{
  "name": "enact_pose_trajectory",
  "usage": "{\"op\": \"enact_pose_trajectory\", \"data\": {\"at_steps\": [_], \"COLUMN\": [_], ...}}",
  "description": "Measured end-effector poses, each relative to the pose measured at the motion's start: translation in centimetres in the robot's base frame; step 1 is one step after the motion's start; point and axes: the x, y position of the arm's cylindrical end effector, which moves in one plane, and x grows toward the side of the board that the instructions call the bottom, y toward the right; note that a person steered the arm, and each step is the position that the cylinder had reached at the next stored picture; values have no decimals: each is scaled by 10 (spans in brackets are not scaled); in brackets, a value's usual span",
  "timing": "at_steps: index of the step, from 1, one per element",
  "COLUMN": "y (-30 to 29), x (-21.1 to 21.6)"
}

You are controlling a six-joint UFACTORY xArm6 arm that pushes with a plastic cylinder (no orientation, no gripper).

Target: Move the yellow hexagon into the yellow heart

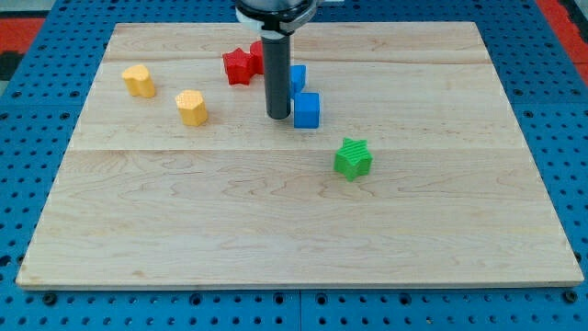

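Observation:
The yellow hexagon [192,107] lies on the wooden board, left of centre near the view's top. The yellow heart [139,80] lies up and to the left of it, a short gap apart. My tip [277,116] stands on the board to the right of the hexagon, about a hand's width away, just left of a blue cube [307,109] and close to it. The rod rises straight up and hides part of the blocks behind it.
A red star-like block [239,65] and another red block [258,55] lie above the tip, partly behind the rod. A second blue block [298,77] sits right of the rod. A green star-like block [353,158] lies lower right. The wooden board [294,230] rests on a blue pegboard.

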Motion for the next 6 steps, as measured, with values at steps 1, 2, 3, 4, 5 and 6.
{"op": "enact_pose_trajectory", "data": {"at_steps": [1,2,3,4,5,6], "y": [7,37,50,18,-51,-78], "x": [29,22,-6,15,28,-5]}}
